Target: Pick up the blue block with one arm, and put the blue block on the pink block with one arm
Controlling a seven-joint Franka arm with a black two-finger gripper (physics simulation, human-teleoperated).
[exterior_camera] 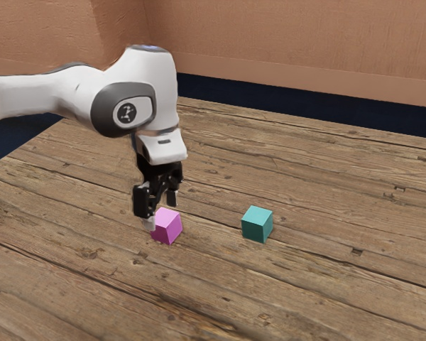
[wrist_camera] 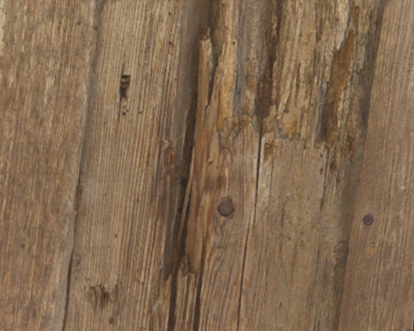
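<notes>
End effector (exterior_camera: 159,215) hangs low over the tabletop (exterior_camera: 326,177), pointing straight down, its two black fingers apart with nothing between them. It sits just beside the pink block (exterior_camera: 167,226), on that block's side toward the exterior view's left, with one pale fingertip (exterior_camera: 148,224) down near the block's base; whether it touches the block cannot be told.

The blue block (exterior_camera: 257,224), more teal in shade, rests flat on the planks toward the exterior view's right of the pink block, apart from it, with bare wood between the two. Both blocks lie well inside the tabletop's edges. Bare planks spread around them toward the near edge, the far edge and the exterior view's right. The far edge runs along a dark band (exterior_camera: 305,99) below the tan wall (exterior_camera: 305,35).

The white arm (exterior_camera: 57,96) comes in from the exterior view's left, runs roughly level above the tabletop, then bends at the wrist joint (exterior_camera: 128,110) so the hand drops vertically.

In the wrist view, weathered planks (wrist_camera: 221,207) with cracks and nail heads lie beneath the hand.
</notes>
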